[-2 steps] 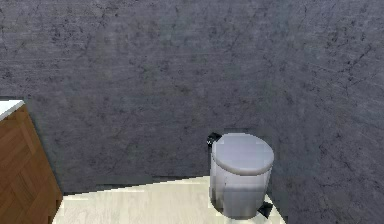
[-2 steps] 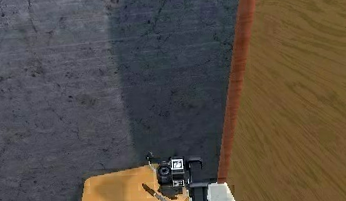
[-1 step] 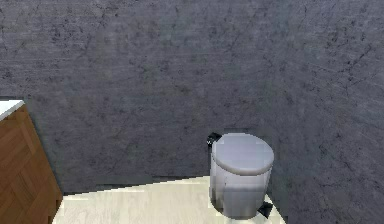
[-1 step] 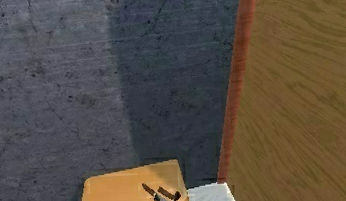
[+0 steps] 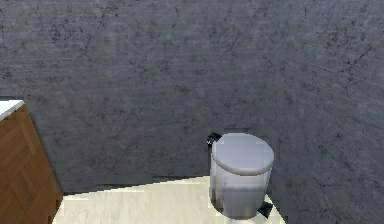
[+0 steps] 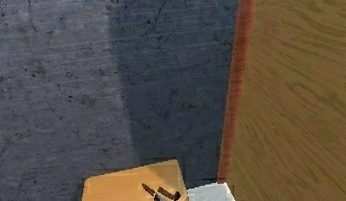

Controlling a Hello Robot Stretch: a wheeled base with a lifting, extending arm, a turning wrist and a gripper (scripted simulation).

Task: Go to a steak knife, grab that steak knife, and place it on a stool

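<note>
1. Wall (image 5: 180,70): dark grey, with a rough, mottled plaster texture. It spans the far side of the forward view.
2. Cabinet (image 5: 22,170): brown wood with diagonal grain and a pale flat top. It stands at the forward view's left edge.
3. Bin (image 5: 243,172): a rounded pale grey body with a smooth domed lid. It stands near the wall on the light floor (image 5: 140,205), right of centre.
4. Wooden panel (image 6: 301,101): warm brown with wavy grain and a reddish upright edge. It fills the arm side view's right.
5. Tan wooden top (image 6: 122,192): flat and smooth, with squared corners. It sits at the near edge of the arm side view.
6. Thin dark item (image 6: 165,196): slender with a brownish part, the robot's own gripper. It reaches in over the tan wooden top near its right end.
7. Gripper: its state cannot be told.
</note>
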